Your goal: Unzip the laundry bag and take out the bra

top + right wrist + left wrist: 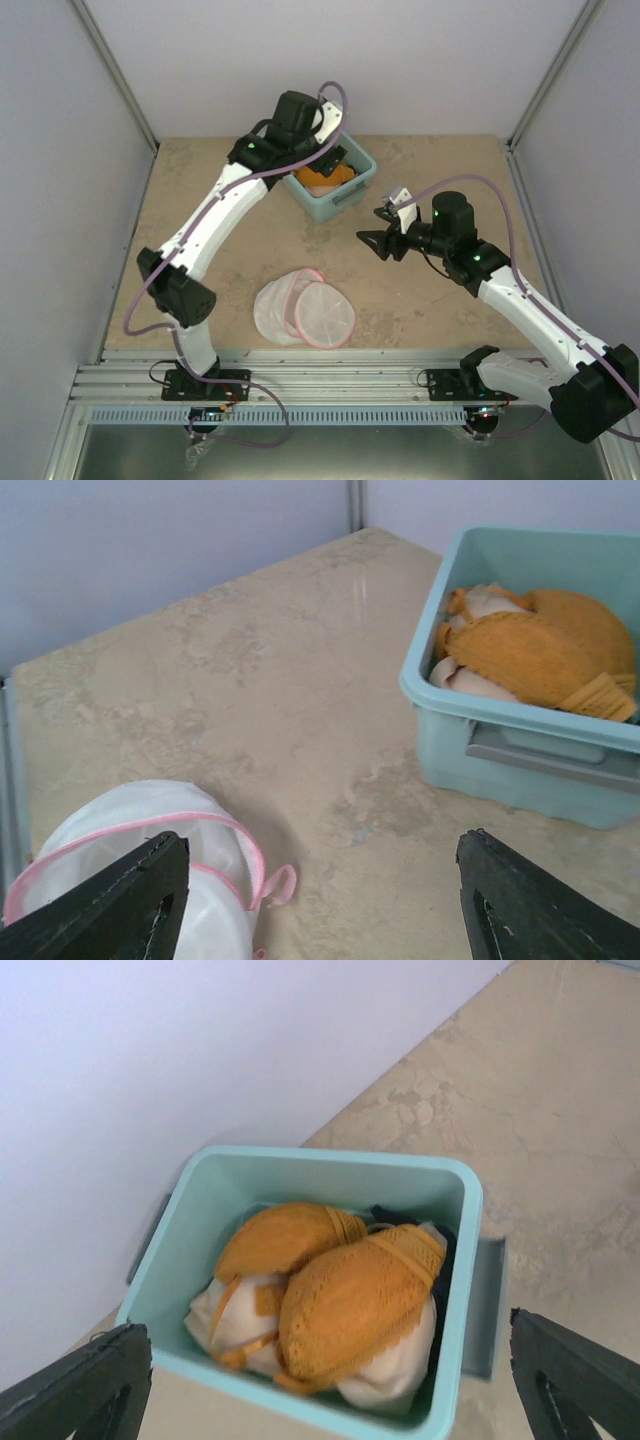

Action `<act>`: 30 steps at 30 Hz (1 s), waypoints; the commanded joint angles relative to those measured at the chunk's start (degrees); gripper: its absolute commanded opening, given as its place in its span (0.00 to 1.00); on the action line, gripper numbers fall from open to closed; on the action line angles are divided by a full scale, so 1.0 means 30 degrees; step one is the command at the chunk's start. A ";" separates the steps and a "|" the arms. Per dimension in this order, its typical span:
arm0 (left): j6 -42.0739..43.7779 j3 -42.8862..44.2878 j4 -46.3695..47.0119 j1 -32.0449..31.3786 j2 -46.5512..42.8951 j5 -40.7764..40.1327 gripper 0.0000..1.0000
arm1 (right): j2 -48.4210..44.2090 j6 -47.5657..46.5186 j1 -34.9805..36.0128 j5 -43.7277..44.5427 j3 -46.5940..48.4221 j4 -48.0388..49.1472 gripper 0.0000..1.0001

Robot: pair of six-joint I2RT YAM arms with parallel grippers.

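The white mesh laundry bag (pixel 303 310) with a pink rim lies open on the table near the front, its lid flipped aside; it also shows in the right wrist view (pixel 140 865). An orange bra (pixel 350 1295) lies in the teal bin (pixel 455 1200) at the back, also in the top view (pixel 330 176) and the right wrist view (pixel 545 655). My left gripper (pixel 330 1380) is open and empty high above the bin. My right gripper (pixel 378 240) is open and empty, hovering between bin and bag.
The teal bin (pixel 352 194) also holds pale and dark cloth under the bra. A pink loop (pixel 275 885) sticks out from the bag's rim. Walls enclose the table on the left, back and right.
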 commanded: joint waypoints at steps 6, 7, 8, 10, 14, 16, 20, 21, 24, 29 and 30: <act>0.0850 -0.8102 -0.2455 0.0026 -0.6093 0.0956 0.99 | 0.1968 0.0931 0.2129 -0.0836 -0.0129 -0.0434 0.66; 0.1404 -0.9361 -0.3152 0.0154 -0.6737 0.1615 0.99 | 0.2392 0.0617 0.2964 -0.0132 -0.0086 -0.0716 0.66; 0.1843 -1.0445 -0.3859 0.0309 -0.7217 0.2269 0.99 | 0.2833 0.0240 0.3885 0.0644 0.0033 -0.1114 0.67; 0.2263 -1.2367 -0.5145 0.0999 -0.7943 0.3390 0.99 | 0.3944 -0.0606 0.5670 0.2109 0.0341 -0.1978 0.67; 0.2125 -1.4801 -0.6212 0.3234 -0.8792 0.5288 0.96 | 0.5904 -0.0944 0.8270 0.2966 0.0497 -0.2800 0.71; 0.2008 -1.5888 -0.6170 0.3546 -0.9132 0.5807 0.94 | 0.6572 -0.0837 0.9586 0.3437 0.0440 -0.2723 0.75; 0.2201 -1.7939 -0.5509 0.3561 -0.9245 0.6620 0.92 | 0.8100 -0.1198 1.1780 0.4252 0.0496 -0.2501 0.88; 0.2170 -1.8493 -0.5233 0.3554 -0.9103 0.6601 0.91 | 0.8436 -0.1257 1.2103 0.4250 0.0536 -0.2535 0.93; 0.1885 -1.9688 -0.4309 0.3554 -0.8514 0.6484 0.88 | 0.9370 -0.1074 1.2698 0.4404 0.0506 -0.2564 0.98; 0.1562 -2.0829 -0.3300 0.3510 -0.7021 0.6258 0.81 | 1.0431 -0.0070 1.3376 0.6964 0.0726 -0.2710 0.82; 0.1515 -2.0833 -0.3225 0.3497 -0.6754 0.6189 0.80 | 1.0522 0.0180 1.3397 0.7318 0.0838 -0.2773 0.72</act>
